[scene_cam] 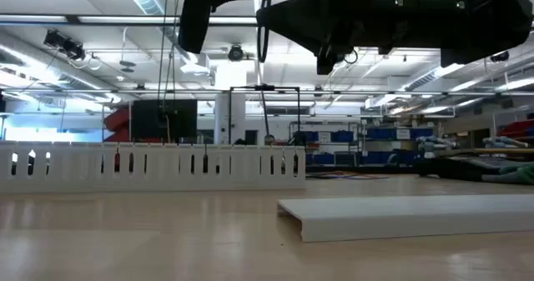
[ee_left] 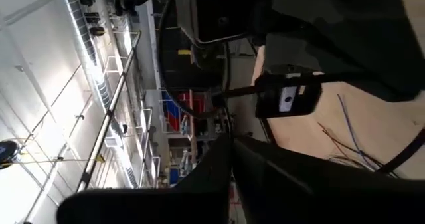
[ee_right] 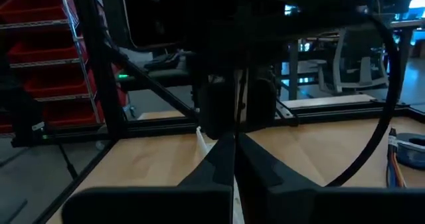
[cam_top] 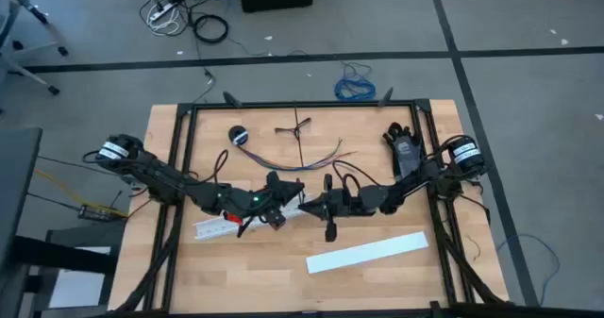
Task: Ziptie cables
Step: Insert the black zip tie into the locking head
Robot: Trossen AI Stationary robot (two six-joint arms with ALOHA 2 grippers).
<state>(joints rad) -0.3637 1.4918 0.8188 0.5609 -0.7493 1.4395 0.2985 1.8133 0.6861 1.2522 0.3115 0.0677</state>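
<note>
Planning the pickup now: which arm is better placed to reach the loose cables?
Probably the left: its end effector sits nearer the cables, with the right end effector slightly farther. Close call.

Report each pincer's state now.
Left pincer: closed, holding a thin black zip tie, above the white slotted strip.
Right pincer: closed, holding the same zip tie, mid-table.

Pale wood table (cam_top: 377, 271); grey, purplish and brown cables (cam_top: 300, 159) at centre; white slotted strip (cam_top: 222, 225); plain white cover (cam_top: 368, 253); blue coil (cam_top: 355, 88).
</note>
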